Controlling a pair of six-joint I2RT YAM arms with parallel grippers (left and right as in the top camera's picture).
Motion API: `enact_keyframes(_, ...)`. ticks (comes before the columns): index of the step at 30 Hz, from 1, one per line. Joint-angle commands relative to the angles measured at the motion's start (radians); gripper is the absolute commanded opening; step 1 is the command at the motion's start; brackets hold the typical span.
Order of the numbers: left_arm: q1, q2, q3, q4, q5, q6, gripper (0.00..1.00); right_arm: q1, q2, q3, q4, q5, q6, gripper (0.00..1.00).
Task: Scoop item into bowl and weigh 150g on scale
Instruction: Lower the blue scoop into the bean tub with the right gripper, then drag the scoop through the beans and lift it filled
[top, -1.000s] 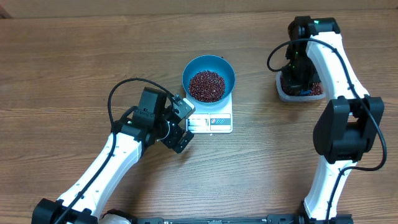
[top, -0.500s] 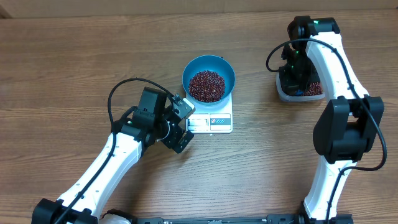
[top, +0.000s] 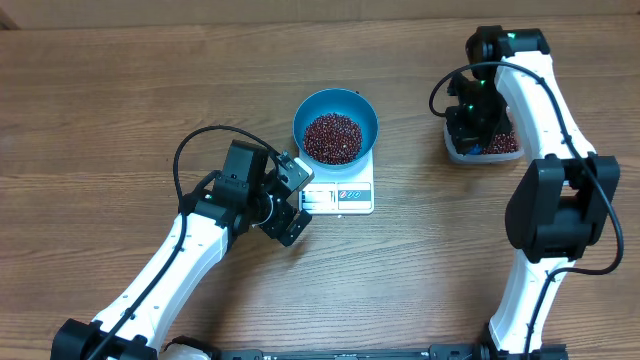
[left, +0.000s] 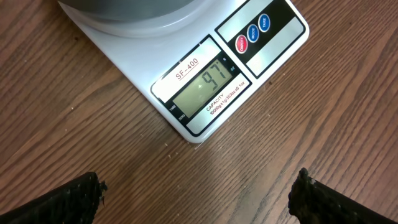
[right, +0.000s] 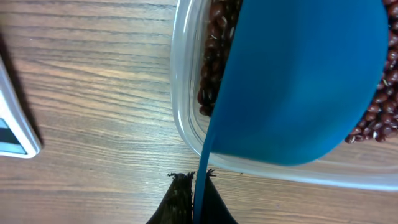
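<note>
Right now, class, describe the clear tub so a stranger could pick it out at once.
Start at the wooden table and find the white scale carrying the blue bowl. Look right of it to the clear plastic tub of red-brown beans. Unlike the bowl, it is see-through, rounded-rectangular and sits on the wood.

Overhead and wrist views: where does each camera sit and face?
Overhead: above table, facing down on bowl, scale, tub; left arm, right arm show.
Left wrist: on left arm, facing down at scale display; open left end effector tips show.
Right wrist: on right arm, facing down at scoop and tub; shut right end effector shows.
Shared: scale in overhead and left wrist.
</note>
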Motion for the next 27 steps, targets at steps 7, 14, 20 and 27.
enact_keyframes(7,-0.006,0.005,-0.005,0.003,0.008,0.008,1.00,-0.087,-0.003,-0.006,-0.011,-0.248,-0.106,0.04)
enact_keyframes(14,-0.006,0.005,-0.005,0.003,0.008,0.008,1.00,-0.177,-0.005,-0.006,-0.008,-0.411,-0.156,0.04)
enact_keyframes(20,-0.006,0.005,-0.005,0.003,0.008,0.008,0.99,-0.250,-0.005,-0.006,-0.012,-0.530,-0.192,0.04)
enact_keyframes(27,-0.006,0.005,-0.005,0.003,0.008,0.008,0.99,-0.336,-0.005,-0.006,-0.014,-0.590,-0.215,0.04)
